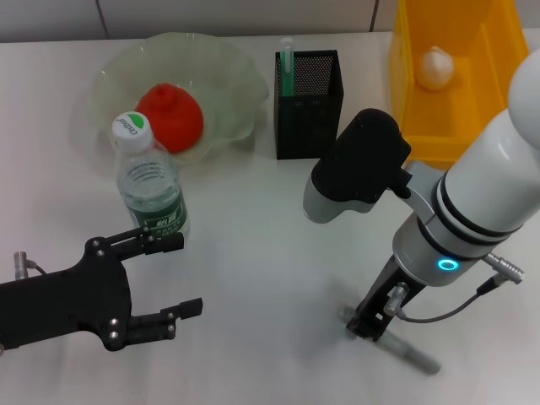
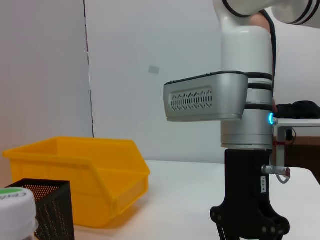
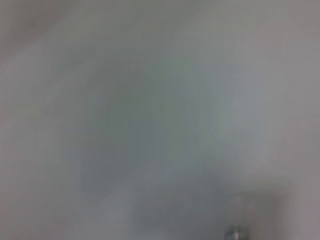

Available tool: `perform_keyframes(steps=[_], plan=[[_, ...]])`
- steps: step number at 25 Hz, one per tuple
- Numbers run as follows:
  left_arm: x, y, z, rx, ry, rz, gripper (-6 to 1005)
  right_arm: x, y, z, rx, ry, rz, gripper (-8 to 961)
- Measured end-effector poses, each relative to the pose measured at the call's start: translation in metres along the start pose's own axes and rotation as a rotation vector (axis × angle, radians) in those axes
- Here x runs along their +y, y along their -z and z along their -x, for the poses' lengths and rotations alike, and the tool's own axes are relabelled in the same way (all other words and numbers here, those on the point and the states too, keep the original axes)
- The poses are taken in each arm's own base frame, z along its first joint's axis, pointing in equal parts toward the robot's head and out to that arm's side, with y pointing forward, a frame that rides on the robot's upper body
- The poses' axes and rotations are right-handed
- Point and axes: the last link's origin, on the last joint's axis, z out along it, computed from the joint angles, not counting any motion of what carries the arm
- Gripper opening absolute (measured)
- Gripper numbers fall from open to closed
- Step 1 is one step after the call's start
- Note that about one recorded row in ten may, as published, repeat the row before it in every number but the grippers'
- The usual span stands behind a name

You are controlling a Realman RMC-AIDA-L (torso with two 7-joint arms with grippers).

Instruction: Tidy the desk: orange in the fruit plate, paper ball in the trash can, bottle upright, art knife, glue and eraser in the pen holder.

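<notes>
My left claw (image 1: 173, 278) hangs apart by the upright clear plastic bottle (image 1: 150, 186). The orange (image 1: 170, 116) sits in the wavy glass fruit plate (image 1: 228, 76). My right claw (image 1: 371, 325) presses a grey stick (image 1: 413, 354) on the worktop (image 1: 253, 253); its grip I cannot tell.

I work at a plain white table (image 1: 253, 236) in what looks like a lab: bare white wall panels (image 2: 150, 75) behind, a cluttered workbench (image 2: 297, 120) far off.
</notes>
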Motion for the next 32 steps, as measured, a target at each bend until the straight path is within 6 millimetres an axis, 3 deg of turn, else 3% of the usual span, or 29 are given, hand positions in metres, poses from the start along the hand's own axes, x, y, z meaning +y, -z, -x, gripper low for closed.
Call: perform_keyframes(steps=[1, 6, 11, 12, 14, 17, 21, 22, 23, 27, 32], plan=[[0.000, 0.000, 0.000, 0.000, 0.000, 0.000, 783, 0.000, 0.000, 0.000, -0.001, 0.001, 0.000, 349], [0.000, -0.001, 0.000, 0.001, -0.001, 0.000, 783, -0.001, 0.000, 0.000, -0.006, -0.004, -0.005, 145], [0.000, 0.000, 0.000, 0.001, -0.003, 0.000, 783, -0.007, 0.009, 0.002, -0.064, -0.034, -0.009, 138], [0.001, -0.001, 0.000, 0.001, -0.003, 0.002, 783, -0.018, 0.026, 0.002, -0.141, -0.071, -0.015, 137], [0.001, -0.001, 0.000, 0.000, -0.002, 0.004, 783, -0.023, 0.034, 0.002, -0.180, -0.086, -0.022, 136], [0.003, -0.005, 0.000, 0.006, -0.003, 0.015, 783, -0.045, 0.071, -0.002, -0.379, -0.125, -0.035, 136], [0.004, -0.010, 0.000, 0.008, -0.002, 0.031, 783, -0.067, 0.113, -0.013, -0.711, -0.098, -0.018, 135], [0.004, -0.011, 0.000, 0.009, -0.002, 0.034, 783, -0.072, 0.124, -0.017, -0.862, -0.054, -0.005, 134], [0.004, -0.012, 0.000, 0.010, 0.000, 0.036, 783, -0.072, 0.124, -0.017, -0.862, -0.054, -0.005, 134], [0.005, -0.014, 0.000, 0.011, -0.001, 0.045, 783, -0.086, 0.125, -0.023, -1.151, 0.054, -0.034, 133], [0.005, -0.017, -0.001, 0.012, -0.002, 0.056, 783, -0.109, 0.095, -0.018, -1.392, 0.108, -0.088, 133]])
